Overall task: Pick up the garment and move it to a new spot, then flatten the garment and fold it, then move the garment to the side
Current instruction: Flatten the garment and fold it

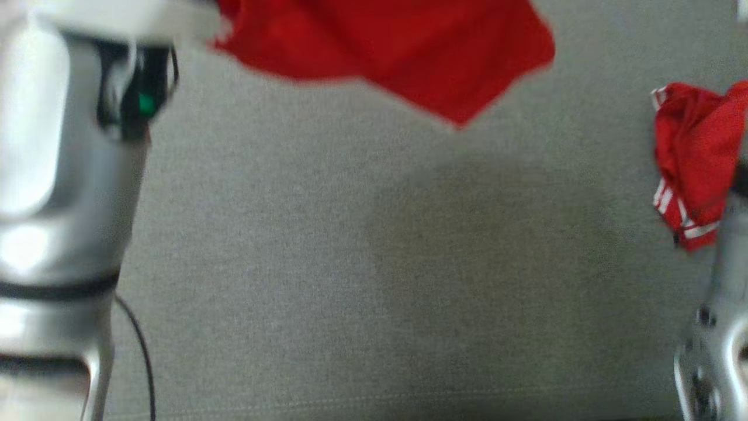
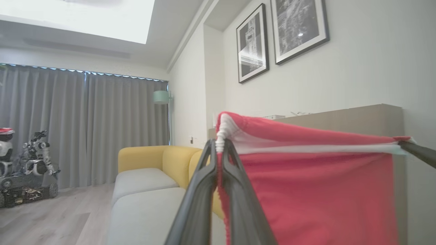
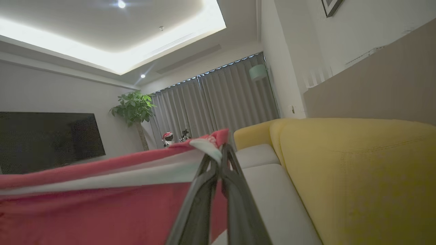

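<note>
The garment [image 1: 409,52], red cloth with white stripes along one edge, hangs in the air above a grey seat cushion [image 1: 374,263]. It is stretched between both grippers. In the left wrist view my left gripper [image 2: 219,143] is shut on one corner of the striped edge, and the garment [image 2: 323,190] spreads away to the right, where a dark finger of the other gripper [image 2: 417,153] pinches the far corner. My right gripper [image 3: 221,149] is shut on its corner, and the garment [image 3: 102,211] runs off to the left. Another red garment with white stripes lies bunched on the seat by my right forearm [image 1: 719,327].
My left forearm [image 1: 58,175] stands tall at the left of the head view. The sofa has a yellow back [image 3: 357,170] and grey seats [image 2: 146,211]. A wooden ledge [image 2: 340,119] runs behind it. Another robot [image 2: 30,163] stands by the curtains, and a dark screen [image 3: 47,139] hangs opposite.
</note>
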Robot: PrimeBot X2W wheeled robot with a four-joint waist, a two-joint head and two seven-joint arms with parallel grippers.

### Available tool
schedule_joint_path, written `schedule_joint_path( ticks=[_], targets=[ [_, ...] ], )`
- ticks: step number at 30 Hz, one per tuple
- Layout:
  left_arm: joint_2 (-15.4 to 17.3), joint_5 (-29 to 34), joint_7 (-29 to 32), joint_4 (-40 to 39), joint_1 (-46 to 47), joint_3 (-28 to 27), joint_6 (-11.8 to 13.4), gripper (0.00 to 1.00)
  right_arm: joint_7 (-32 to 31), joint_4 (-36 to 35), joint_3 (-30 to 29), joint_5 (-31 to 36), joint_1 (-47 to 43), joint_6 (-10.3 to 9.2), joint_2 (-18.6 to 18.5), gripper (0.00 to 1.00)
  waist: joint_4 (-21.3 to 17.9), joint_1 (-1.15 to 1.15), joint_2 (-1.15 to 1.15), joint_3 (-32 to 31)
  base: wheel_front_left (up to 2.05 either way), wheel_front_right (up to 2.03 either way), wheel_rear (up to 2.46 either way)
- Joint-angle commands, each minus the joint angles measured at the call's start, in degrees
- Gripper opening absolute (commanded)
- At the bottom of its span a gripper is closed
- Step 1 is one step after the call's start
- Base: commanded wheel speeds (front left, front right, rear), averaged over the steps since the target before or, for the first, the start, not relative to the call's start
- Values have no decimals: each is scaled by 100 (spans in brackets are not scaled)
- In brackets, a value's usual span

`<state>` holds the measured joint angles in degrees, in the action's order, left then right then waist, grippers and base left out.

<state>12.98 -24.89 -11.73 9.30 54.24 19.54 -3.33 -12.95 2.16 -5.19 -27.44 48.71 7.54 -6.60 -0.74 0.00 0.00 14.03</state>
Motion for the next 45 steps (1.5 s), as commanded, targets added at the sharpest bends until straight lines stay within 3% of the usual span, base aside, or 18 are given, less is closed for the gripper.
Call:
schedule_joint_path(
  ticks=[1,10,15,19,25,32,38,45],
  targets=[
    [161,40,-60,4,358,-274,-12,0,87,-54,138,-112,305,-5,13,0,58,0,0,314,0,0,0],
    [-341,205,-317,3082,1845,-365,-119,0,1236,2897,1385,199,1986,-5,127,0,-16,0,0,904,0,0,0],
    [-585,132,-324,4376,1926,-424,-177,0,1670,4344,2030,416,2273,-5,302,0,-31,0,0,1083,0,0,0],
    [-696,126,-325,4814,1620,-484,-234,0,1954,5101,2535,349,2157,-5,354,0,6,0,0,1115,0,0,0],
    [-788,154,-326,4688,794,-711,-303,0,2382,5671,3107,182,1609,-5,369,0,17,0,0,1045,0,0,0],
    [-862,474,-326,3664,-777,-967,-291,0,2728,5688,3305,84,403,-5,363,0,-55,0,0,781,0,0,0],
    [-908,684,-327,2501,-2283,-1172,-293,0,2789,4977,2867,-96,-906,-5,155,0,-76,0,0,451,0,0,0],
    [-752,762,-327,1599,-3747,-1164,-347,0,2769,3769,2111,361,-2534,-5,-13,0,-138,0,0,-1,0,0,0]
  ],
)
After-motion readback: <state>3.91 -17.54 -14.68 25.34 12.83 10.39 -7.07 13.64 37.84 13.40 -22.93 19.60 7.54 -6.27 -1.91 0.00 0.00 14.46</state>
